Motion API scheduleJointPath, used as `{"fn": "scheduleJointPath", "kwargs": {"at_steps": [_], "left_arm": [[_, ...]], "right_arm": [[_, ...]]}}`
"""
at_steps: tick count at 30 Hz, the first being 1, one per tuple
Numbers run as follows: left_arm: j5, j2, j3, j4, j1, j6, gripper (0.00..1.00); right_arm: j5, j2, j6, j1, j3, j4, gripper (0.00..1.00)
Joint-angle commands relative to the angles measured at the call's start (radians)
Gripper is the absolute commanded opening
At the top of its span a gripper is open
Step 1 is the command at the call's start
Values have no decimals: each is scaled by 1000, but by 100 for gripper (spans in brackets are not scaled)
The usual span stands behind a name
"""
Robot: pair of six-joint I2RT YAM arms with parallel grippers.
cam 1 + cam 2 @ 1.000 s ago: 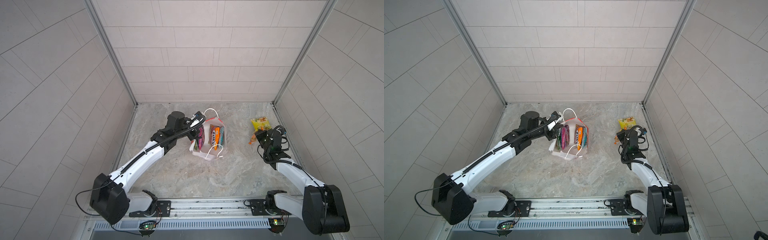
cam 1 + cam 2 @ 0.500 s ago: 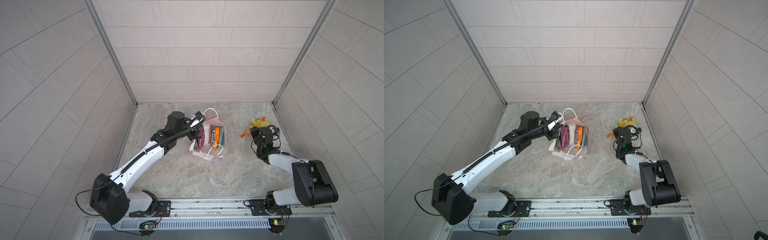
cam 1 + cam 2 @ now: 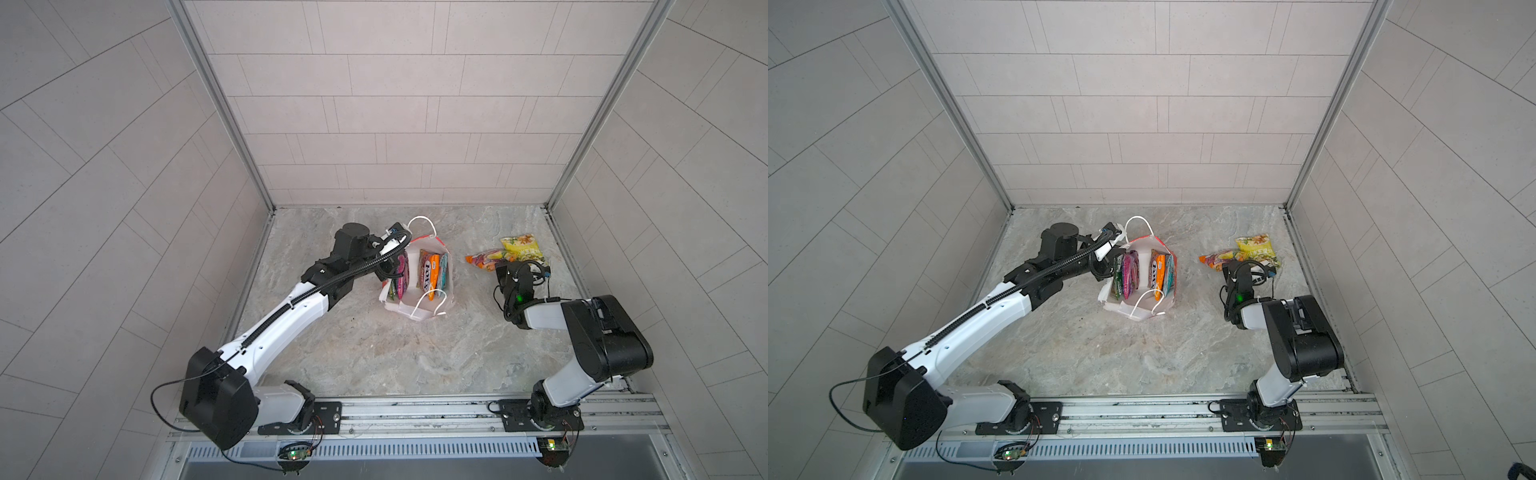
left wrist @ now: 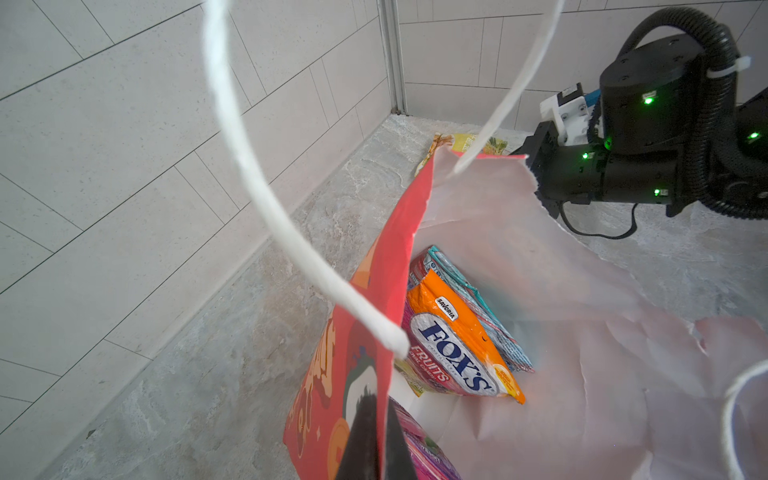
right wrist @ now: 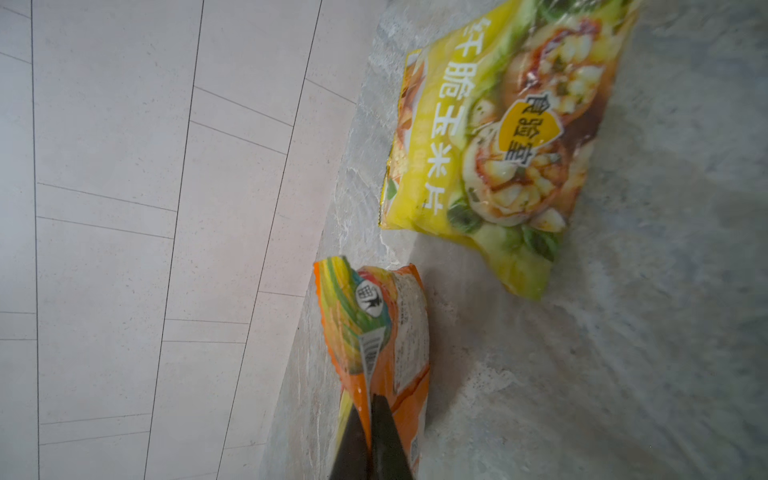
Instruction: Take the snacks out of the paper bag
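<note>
The red paper bag [image 3: 405,309] [image 3: 1129,309] stands open mid-table, its white inside showing. My left gripper [image 3: 388,270] [image 4: 380,409] is shut on the bag's red left wall [image 4: 374,291]. Inside stand several snacks: an orange FOX'S packet [image 3: 428,270] [image 4: 457,345], a light blue one [image 3: 442,270], a purple-pink one [image 3: 401,276] and a green one [image 3: 1117,274]. To the right, my right gripper [image 3: 500,266] [image 5: 368,405] is shut on the end of an orange-pink packet [image 3: 482,259] [image 5: 395,332]. This packet is low over the table, beside a yellow packet [image 3: 521,248] [image 5: 498,145] that lies flat.
Tiled walls close the marble table [image 3: 395,353] on three sides; the yellow packet lies near the right wall's rail [image 3: 561,249]. White cord handles [image 3: 422,220] [image 4: 249,166] stick up from the bag. A metal rail [image 3: 415,411] with both arm bases runs along the front edge.
The right arm has folded, its elbow drawn back and raised, and the orange-pink packet in its gripper has shifted slightly left. The left arm and the bag have not moved.
</note>
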Motion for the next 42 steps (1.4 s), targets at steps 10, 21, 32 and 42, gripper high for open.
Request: {"fn": "scheduleJointPath", "kwargs": {"at_steps": [10, 21, 32, 42], "left_arm": [[4, 0, -9, 16, -4, 0, 0], [-9, -2, -9, 10, -4, 3, 0], [-15, -10, -10, 5, -3, 3, 0], [-21, -22, -17, 5, -3, 4, 0]], "right_arm": [[194, -54, 110, 66, -45, -4, 0], [224, 49, 148, 90, -20, 82, 17], [95, -32, 22, 86, -47, 22, 64], [12, -479, -354, 69, 9, -669, 81]]}}
